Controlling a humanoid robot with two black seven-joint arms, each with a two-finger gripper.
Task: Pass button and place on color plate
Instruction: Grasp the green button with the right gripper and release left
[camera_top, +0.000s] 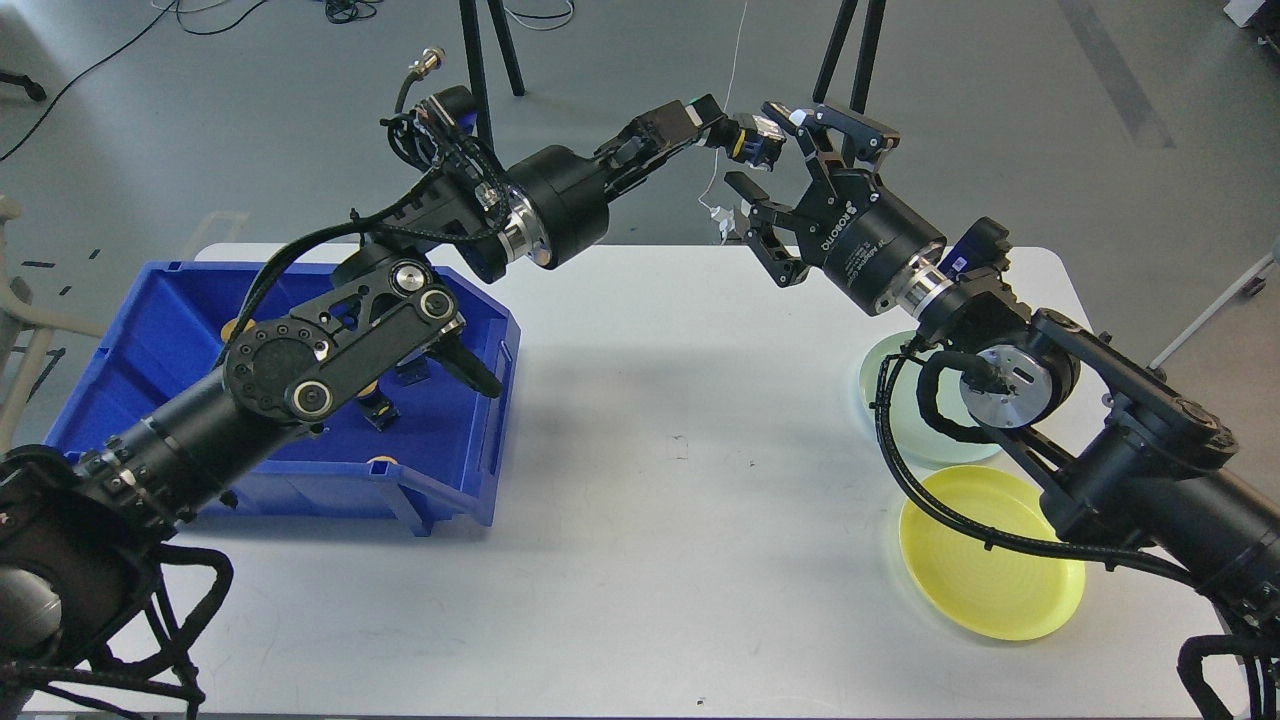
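My left gripper (722, 128) is raised high above the table's far edge and is shut on a small button (760, 138) with a black and yellow body and a silver cap. My right gripper (757, 150) is open. Its upper finger (800, 122) and lower finger (748, 190) stand on either side of the button without closing on it. A pale green plate (885, 375) and a yellow plate (985, 590) lie on the white table at the right, partly covered by my right arm.
A blue bin (150, 340) stands at the left of the table with several small buttons inside, partly hidden by my left arm. Tripod legs (480, 50) and cables stand on the floor beyond the table.
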